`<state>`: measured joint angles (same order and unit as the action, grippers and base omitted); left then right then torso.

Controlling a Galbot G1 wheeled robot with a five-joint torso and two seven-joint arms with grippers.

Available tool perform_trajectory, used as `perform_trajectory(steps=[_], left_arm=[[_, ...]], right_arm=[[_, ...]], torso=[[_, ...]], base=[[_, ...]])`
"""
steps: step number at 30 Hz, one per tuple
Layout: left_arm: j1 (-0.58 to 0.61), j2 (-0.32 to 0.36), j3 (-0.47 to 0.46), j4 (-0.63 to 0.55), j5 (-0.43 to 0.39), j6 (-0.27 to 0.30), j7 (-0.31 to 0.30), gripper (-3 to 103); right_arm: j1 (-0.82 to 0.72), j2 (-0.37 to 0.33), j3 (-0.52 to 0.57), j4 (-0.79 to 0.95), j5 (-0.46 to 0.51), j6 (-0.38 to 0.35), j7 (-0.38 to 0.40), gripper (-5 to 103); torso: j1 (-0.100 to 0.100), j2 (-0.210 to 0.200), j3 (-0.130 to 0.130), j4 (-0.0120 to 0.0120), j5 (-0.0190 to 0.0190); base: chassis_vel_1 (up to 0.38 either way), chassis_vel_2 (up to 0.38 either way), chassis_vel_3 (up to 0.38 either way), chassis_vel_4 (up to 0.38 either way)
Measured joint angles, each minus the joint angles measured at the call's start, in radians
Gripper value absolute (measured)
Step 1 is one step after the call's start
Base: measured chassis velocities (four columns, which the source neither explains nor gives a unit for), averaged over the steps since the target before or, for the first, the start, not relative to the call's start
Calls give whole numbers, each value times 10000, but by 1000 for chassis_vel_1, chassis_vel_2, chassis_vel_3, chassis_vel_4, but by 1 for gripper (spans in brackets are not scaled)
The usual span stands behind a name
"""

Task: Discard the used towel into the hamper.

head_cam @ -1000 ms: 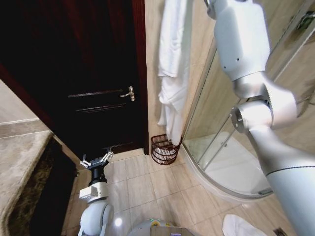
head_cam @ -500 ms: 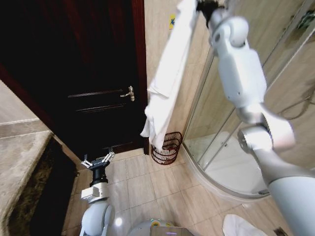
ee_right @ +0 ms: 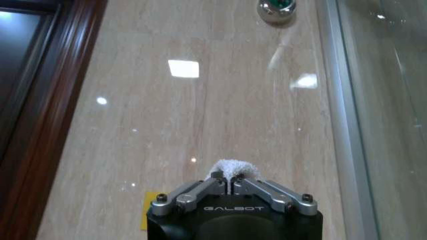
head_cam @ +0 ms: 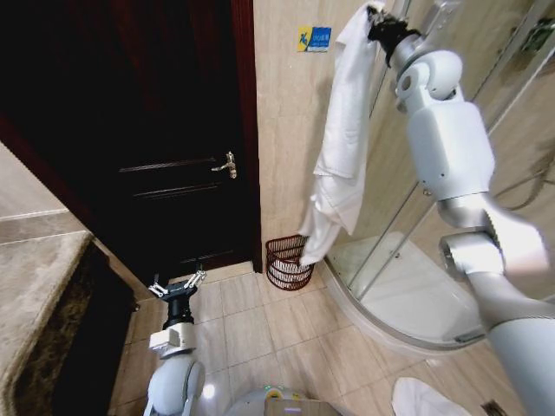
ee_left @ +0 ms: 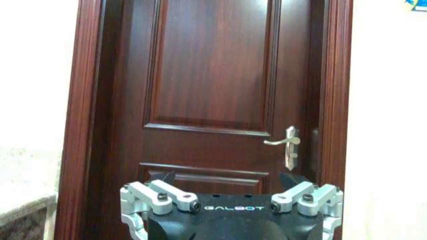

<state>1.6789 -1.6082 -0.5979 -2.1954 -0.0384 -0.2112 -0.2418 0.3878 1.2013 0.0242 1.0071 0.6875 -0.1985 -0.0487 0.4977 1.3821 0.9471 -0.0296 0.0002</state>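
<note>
Glossy beige tiles back the right gripper [head_cam: 379, 19] at upper right, jaws pinched shut on the soft white towel [head_cam: 340, 147] hanging over the round wire hamper [head_cam: 287, 262]; left gripper [head_cam: 176, 284] spread open, lower left.

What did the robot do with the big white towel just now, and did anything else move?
The right gripper, shut on the towel, stretched further away toward the wall, so the arm looks smaller. The towel swung left, then back right; its bottom end now hangs beside the hamper, on the shower side. The left gripper stayed low and open by the door. The hamper stayed put.
</note>
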Motion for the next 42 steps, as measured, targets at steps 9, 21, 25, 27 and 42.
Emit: perform_trajectory(steps=[9,21,25,27,42], left_arm=[[-1,0,-12,-10,-15,-2,-10,100],[-10,0,-57,-25,-79,-2,-29,100],[17,0,-4,-54,-81,1,-29,100],[39,1,12,-66,-78,3,-23,100],[146,0,-41,-285,-127,4,-8,100]], right_arm=[[-55,404,-88,41,-11,25,70,1],[760,1170,0,-982,-221,98,72,1],[724,1133,-17,-1036,-322,97,17,1],[610,1082,-49,-1050,-370,96,-6,1],[587,1542,-72,-1249,-542,281,-86,1]], torso=[[-2,1,-1,-1,0],[-2,1,-2,1,-6],[-2,1,-1,0,-3],[-2,1,-1,-6,1],[-3,1,-2,1,-5]], base=[[0,0,0,0],[0,0,0,0],[0,0,0,0],[0,0,0,0],[0,0,0,0]])
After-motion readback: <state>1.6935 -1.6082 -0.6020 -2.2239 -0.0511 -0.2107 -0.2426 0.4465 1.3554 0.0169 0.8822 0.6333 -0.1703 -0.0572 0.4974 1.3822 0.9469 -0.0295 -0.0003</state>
